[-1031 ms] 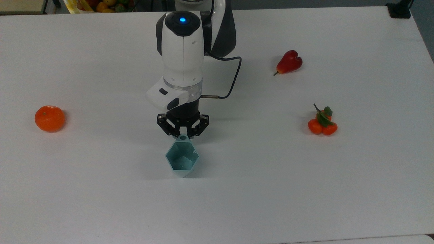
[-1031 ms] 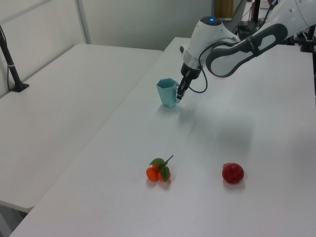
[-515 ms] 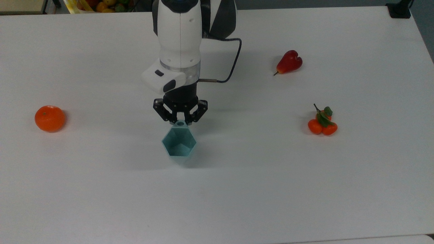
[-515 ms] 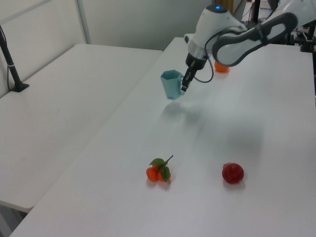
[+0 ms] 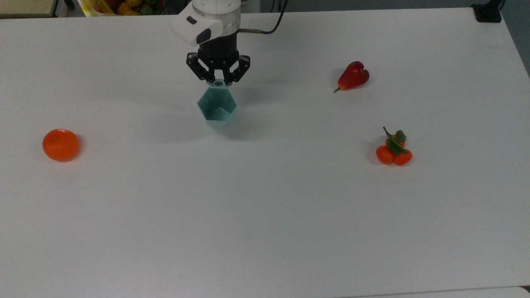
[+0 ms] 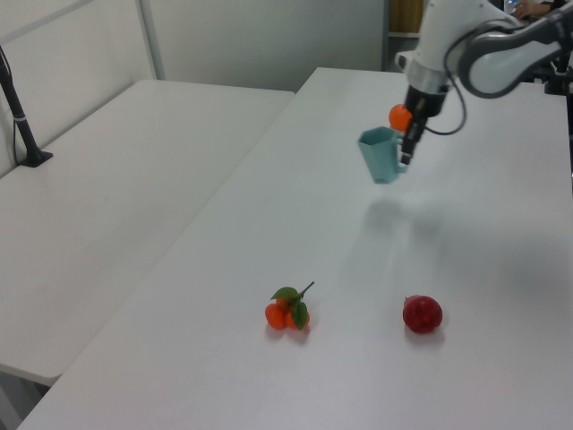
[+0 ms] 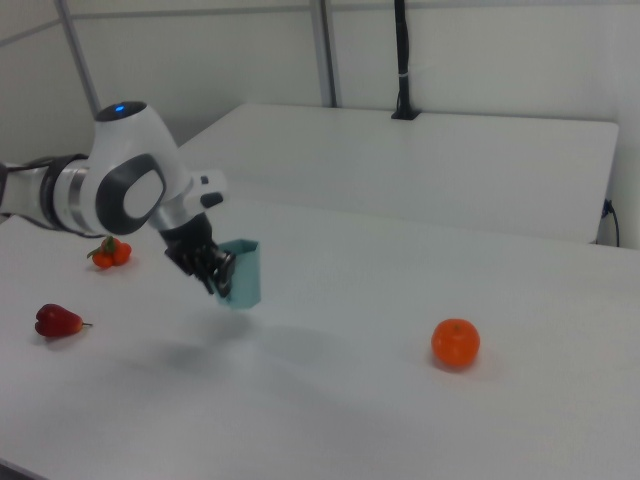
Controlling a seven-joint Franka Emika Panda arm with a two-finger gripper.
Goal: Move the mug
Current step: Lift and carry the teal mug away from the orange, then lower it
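The mug (image 5: 217, 107) is a pale teal cup with faceted hexagonal walls and a small tab with a round hole at its rim. It hangs upright in the air above the white table (image 5: 265, 215); its shadow lies below it in the left view. My gripper (image 5: 218, 82) is shut on the mug's tab at the rim, near the top view's upper middle. The left view has the mug (image 6: 381, 154) beside the gripper (image 6: 406, 154), and in the right view the mug (image 7: 241, 272) hangs from the gripper (image 7: 221, 273) clear of the table.
An orange (image 5: 60, 144) lies at the top view's left. A red pear-like fruit (image 5: 353, 76) and a cluster of small orange fruits with leaves (image 5: 393, 150) lie at the top view's right. A second white table (image 6: 116, 179) stands alongside in the left view.
The gripper has carried the mug up off the table and toward the top view's upper edge, back toward the arm's base. The fruits have not moved.
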